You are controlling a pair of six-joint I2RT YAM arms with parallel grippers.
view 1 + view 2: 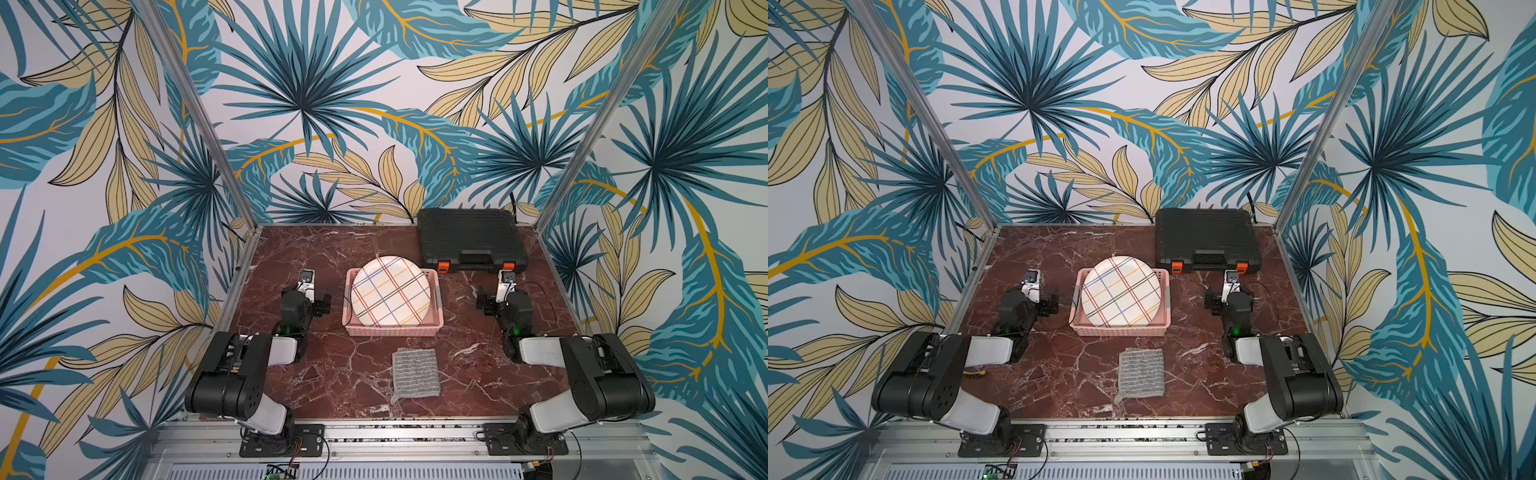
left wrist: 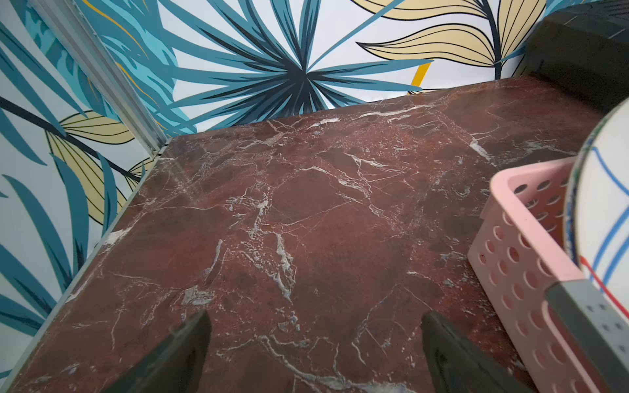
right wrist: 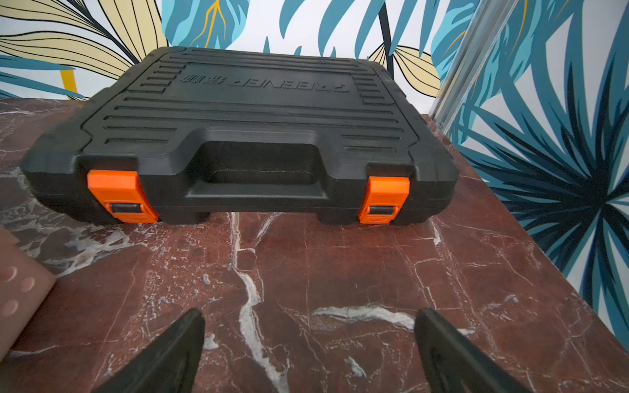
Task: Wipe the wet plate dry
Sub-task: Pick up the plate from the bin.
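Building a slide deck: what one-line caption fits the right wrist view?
Right hand, open and empty, over the marble tabletop, facing a closed black tool case with orange latches.

In both top views the basket (image 1: 392, 329) hides the lower edge of the plate (image 1: 390, 291), and water on the plate is too small to tell. The left wrist view's edge cuts off plate, basket and black case (image 2: 578, 51); the right wrist view shows only a blurred basket corner

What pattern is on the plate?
The plate is white with a plaid of red, blue, yellow and dark lines, clearest in a top view.
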